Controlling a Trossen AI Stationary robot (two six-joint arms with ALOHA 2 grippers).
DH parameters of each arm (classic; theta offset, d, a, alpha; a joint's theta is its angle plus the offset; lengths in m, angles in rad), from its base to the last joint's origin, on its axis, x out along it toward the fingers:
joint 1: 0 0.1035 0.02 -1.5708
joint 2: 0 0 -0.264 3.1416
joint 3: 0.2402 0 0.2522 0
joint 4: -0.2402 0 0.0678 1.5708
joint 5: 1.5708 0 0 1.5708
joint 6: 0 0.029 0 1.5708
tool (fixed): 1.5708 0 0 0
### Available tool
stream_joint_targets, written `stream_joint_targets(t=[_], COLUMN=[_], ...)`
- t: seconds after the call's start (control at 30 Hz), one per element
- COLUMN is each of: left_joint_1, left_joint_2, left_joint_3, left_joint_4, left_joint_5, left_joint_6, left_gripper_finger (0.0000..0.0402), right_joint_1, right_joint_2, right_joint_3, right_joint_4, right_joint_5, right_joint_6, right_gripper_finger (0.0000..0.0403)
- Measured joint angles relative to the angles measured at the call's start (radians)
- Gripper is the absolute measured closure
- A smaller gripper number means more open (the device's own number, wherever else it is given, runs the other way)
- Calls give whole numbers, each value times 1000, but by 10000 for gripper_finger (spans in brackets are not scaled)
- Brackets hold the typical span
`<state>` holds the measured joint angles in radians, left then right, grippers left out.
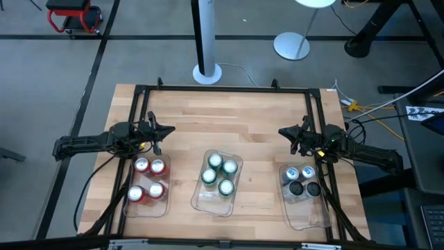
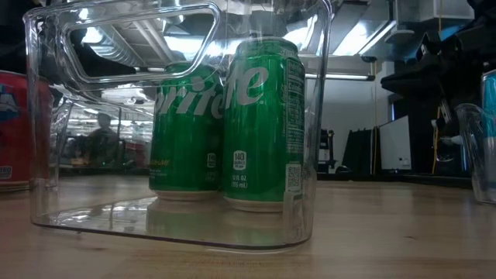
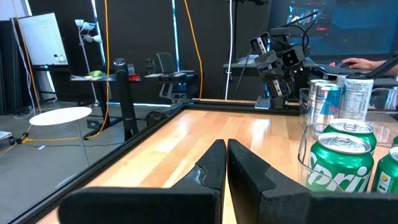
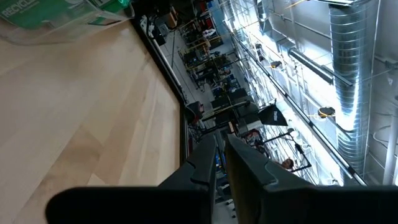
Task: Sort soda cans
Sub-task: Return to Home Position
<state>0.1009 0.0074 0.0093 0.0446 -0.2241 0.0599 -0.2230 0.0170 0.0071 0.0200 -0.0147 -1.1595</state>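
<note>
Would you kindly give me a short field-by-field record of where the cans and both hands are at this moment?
left tray: four red soda cans
middle tray: four green Sprite cans
right tray: two silver-blue cans, two dark-topped cans
left hand: at the wooden table left edge, shut, holding nothing
right hand: at the table's right edge, shut, holding nothing
</note>
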Motion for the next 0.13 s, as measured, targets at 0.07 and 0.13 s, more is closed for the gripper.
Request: stream_joint_targets(t=[0.07,0.13], left_joint_1=[0,0], left_joint_2=[0,0], left_joint_3=[0,0], left_joint_4=[0,0], left_joint_5=[0,0], left_joint_6=[0,0], left_gripper_finger=[394,394], right_joint_1=[0,0], right_joint_2=[0,0], right_joint_3=[0,0], right_joint_4=[0,0], right_joint_5=[0,0], right_joint_6=[0,0], right_gripper_finger=[366,366])
